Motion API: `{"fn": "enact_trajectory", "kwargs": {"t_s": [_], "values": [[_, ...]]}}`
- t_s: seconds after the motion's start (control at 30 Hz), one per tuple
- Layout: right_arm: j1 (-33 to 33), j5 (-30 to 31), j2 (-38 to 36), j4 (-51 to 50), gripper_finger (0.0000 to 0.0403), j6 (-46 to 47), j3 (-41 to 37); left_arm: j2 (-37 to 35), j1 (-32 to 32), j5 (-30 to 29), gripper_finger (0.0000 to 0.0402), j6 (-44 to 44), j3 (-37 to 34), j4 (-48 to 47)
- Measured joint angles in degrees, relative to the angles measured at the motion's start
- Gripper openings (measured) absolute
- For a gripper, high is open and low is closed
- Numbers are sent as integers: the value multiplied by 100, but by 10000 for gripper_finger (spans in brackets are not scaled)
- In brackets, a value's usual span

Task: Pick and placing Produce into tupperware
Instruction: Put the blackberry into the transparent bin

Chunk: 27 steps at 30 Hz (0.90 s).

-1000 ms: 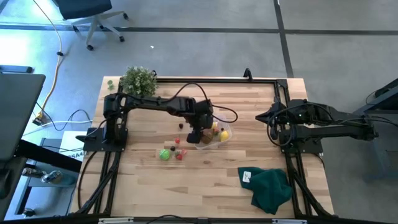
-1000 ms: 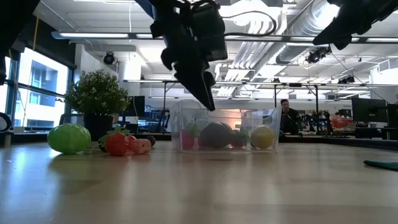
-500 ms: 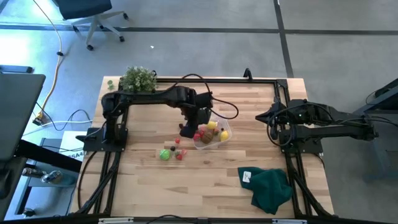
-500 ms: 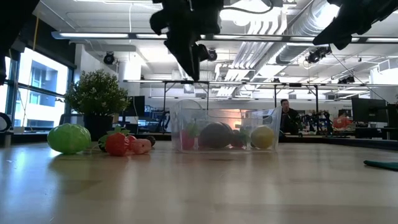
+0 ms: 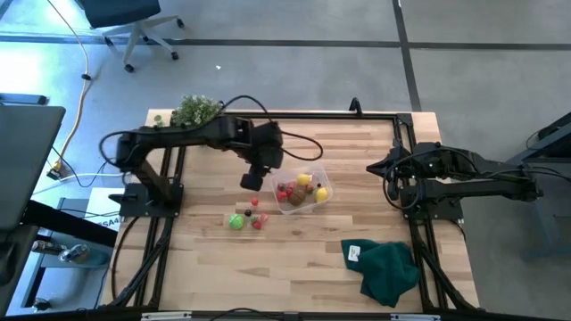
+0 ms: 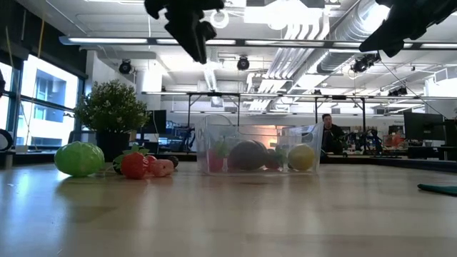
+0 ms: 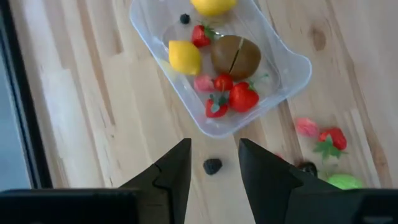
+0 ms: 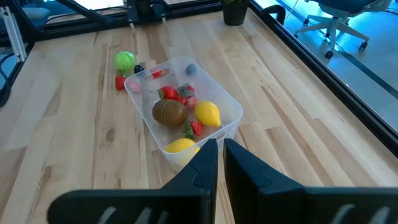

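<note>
1. Pincer first: my left pincer [image 7: 213, 163] hangs raised above the surface [image 5: 303, 259], just outside the near wall of the tupperware [image 7: 287, 73], with nothing between its fingers [image 7: 176, 168]. They stand partly apart with a clear gap, and through that gap I see a small dark berry [image 7: 212, 166] lying on the wood. I judge I am held high here so that I can look down and line up on loose pieces without knocking the tub.

2. Tupperware next: the clear tub sits near the middle of the surface, upright and open on top. Inside it lie a lemon [image 7: 185, 57], a second yellow fruit [image 7: 212, 5], a brown split fruit [image 7: 235, 56], several strawberries [image 7: 244, 98] and a small pink piece. They rest loose on its floor, which suits a tub with low walls.

3. Loose produce: beside the tub, on the side toward my left arm's base, a bright green vegetable [image 5: 235, 222], a red strawberry [image 5: 258, 224], a pink piece and a few dark berries lie in a small cluster on the wood. So the job reads to me as partly done.

4. My right pincer [image 8: 219, 163] waits well apart, over the right edge of the surface, fingers pressed together on nothing, pointed toward the tub. I judge it is parked there to leave the working room free.

5. Farther out, a potted plant [image 5: 195, 110] and a dark green cloth [image 5: 389, 269] lie clear of the work.
</note>
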Motion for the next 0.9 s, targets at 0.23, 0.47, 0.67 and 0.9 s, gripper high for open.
{"fn": "enact_trajectory", "kwargs": {"t_s": [0.23, 0.47, 0.67, 0.9], "values": [[1, 0, -2, 0, 19, -3, 0, -988, 130, 240, 124, -187, -1480, 1143], [-1, 2, -3, -2, 19, 3, 0, -2030, 498, 785, 124, -318, -3451, 2843], [-1, 2, -2, -2, 19, -3, 0, -2210, 800, 881, 124, -432, -4442, 3577], [1, 0, -2, -4, 19, 6, 0, -1907, 816, 615, 124, -353, -4977, 4187]]}}
